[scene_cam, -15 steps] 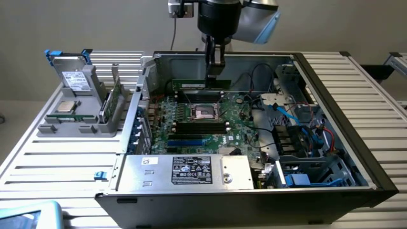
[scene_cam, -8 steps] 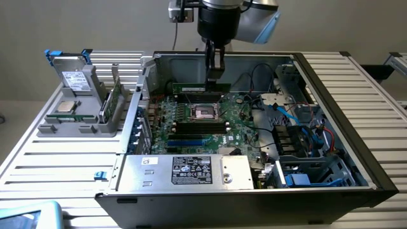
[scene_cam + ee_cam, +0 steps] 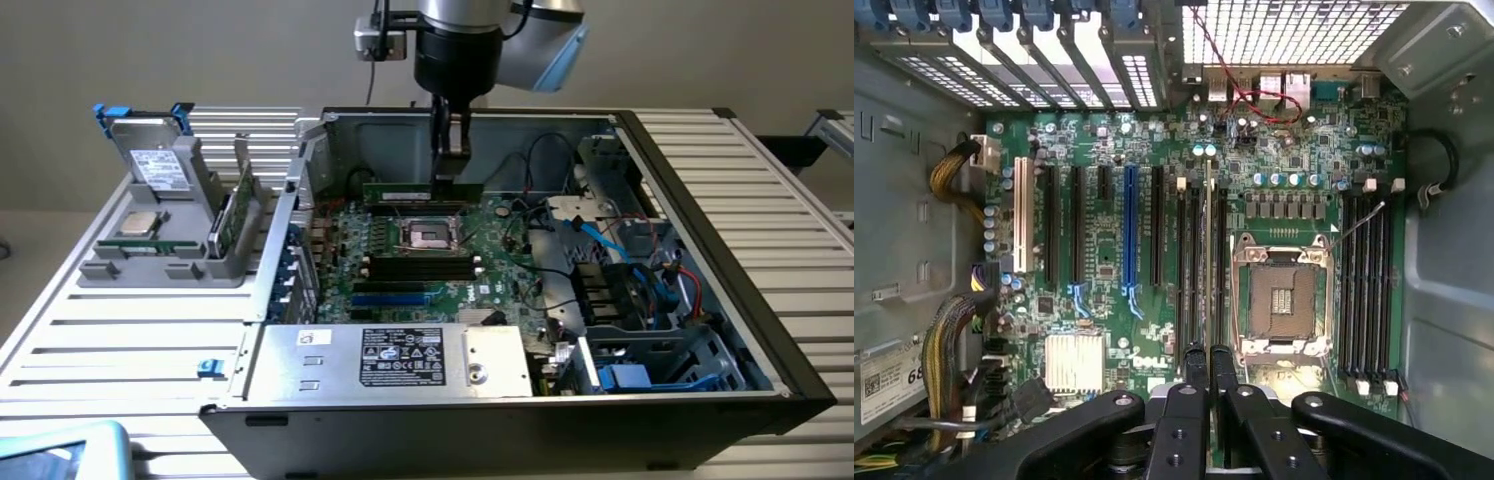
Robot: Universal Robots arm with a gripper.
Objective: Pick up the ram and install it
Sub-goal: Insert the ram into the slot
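My gripper (image 3: 454, 178) reaches straight down into the open computer case and is shut on the ram (image 3: 400, 192), a thin green stick held on edge. In the wrist view the ram (image 3: 1210, 250) appears edge-on between the two black fingers (image 3: 1194, 370). It runs in line with the long black memory slots (image 3: 1194, 270) beside the CPU socket (image 3: 1284, 300). In the exterior view the stick is held over the slots on the near side of the socket (image 3: 430, 235), well above the green motherboard (image 3: 501, 275). It does not touch a slot.
A grey parts holder (image 3: 160, 265) with a processor (image 3: 140, 222) and an upright green card (image 3: 234, 215) stands at the exterior view's left. The labelled power supply (image 3: 400, 357) fills the case front. Cables and drive bays (image 3: 627, 290) crowd the right. More memory slots (image 3: 1364, 290) flank the socket's other side.
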